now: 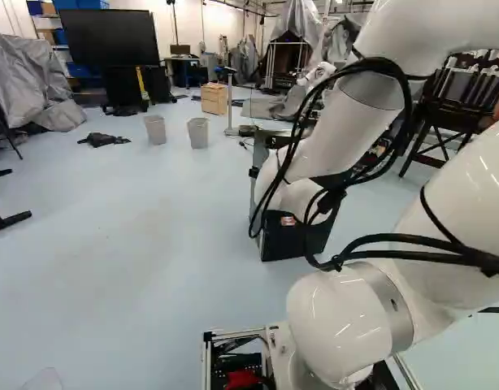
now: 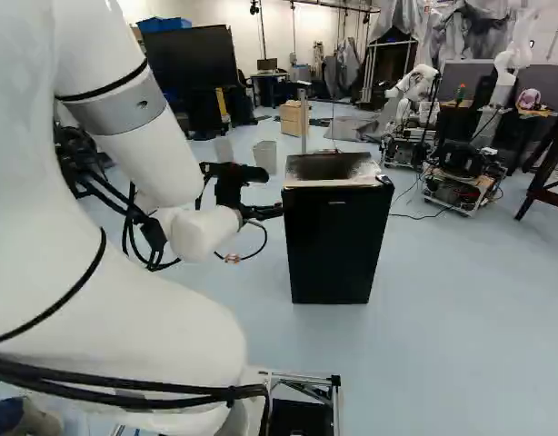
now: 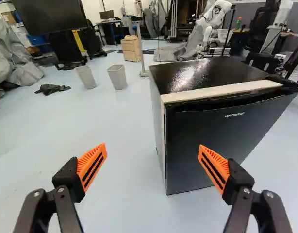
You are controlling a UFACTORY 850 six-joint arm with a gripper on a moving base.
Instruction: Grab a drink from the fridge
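Note:
In the right base view my gripper (image 2: 266, 212) is just left of the small black fridge (image 2: 335, 241), near its upper part. The fridge (image 1: 292, 240) is partly hidden behind my arm in the left base view. The wrist view has the gripper (image 3: 152, 148) open, orange pads wide apart and nothing between them. Ahead of it stands the fridge (image 3: 207, 141), one finger overlapping its dark front door in the picture. The door looks shut, with a pale strip along the top front edge. The fridge's inside is hidden.
Two grey bins (image 1: 197, 133) and a wooden drawer box (image 3: 132, 49) stand on the floor beyond the fridge. Farther back are a large screen (image 1: 108, 37) and another robot (image 2: 413, 84). A dark wooden chair (image 1: 457, 106) is at the right of the left base view.

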